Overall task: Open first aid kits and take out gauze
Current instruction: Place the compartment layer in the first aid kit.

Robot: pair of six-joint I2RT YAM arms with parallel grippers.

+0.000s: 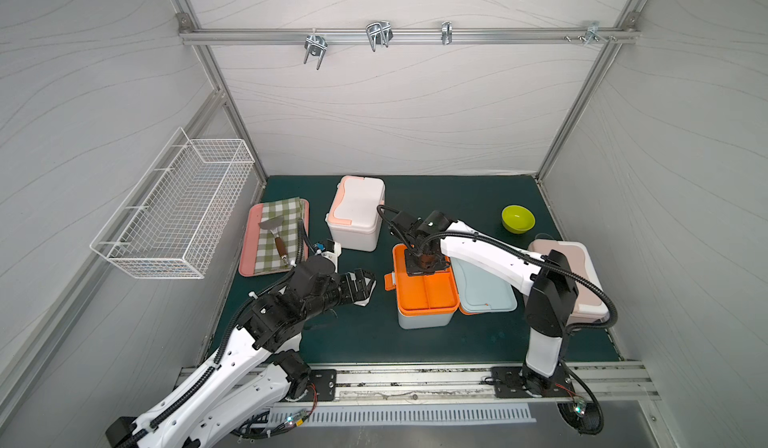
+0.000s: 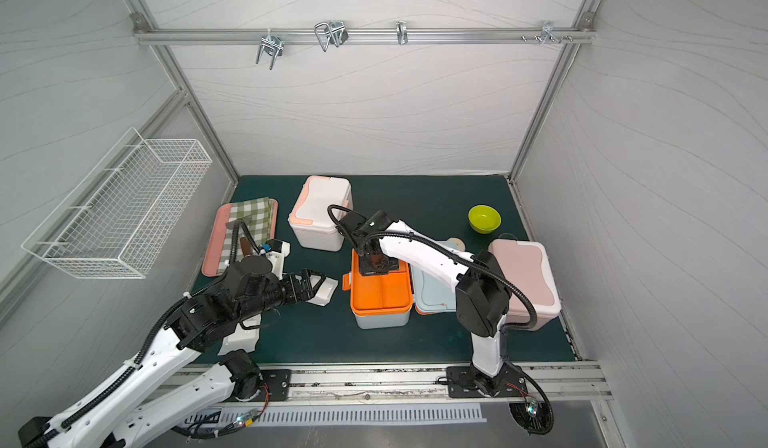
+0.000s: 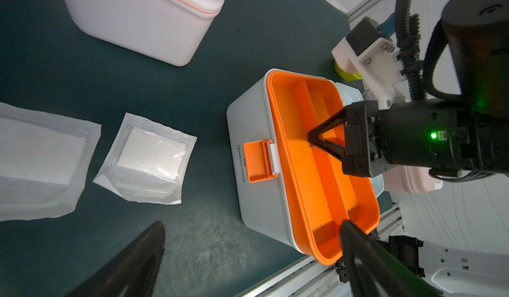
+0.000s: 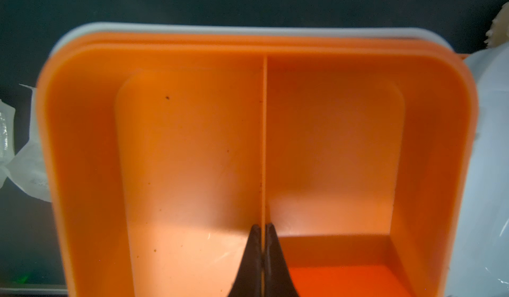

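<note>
Pinching the orange divider, right end effector sits between 2 open compartments.

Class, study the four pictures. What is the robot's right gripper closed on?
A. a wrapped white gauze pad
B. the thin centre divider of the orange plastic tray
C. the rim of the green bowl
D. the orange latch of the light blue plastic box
B: in the right wrist view the right gripper has its jaws shut on either side of the thin centre divider of the orange plastic tray, which sits in the open light blue plastic box.
</note>
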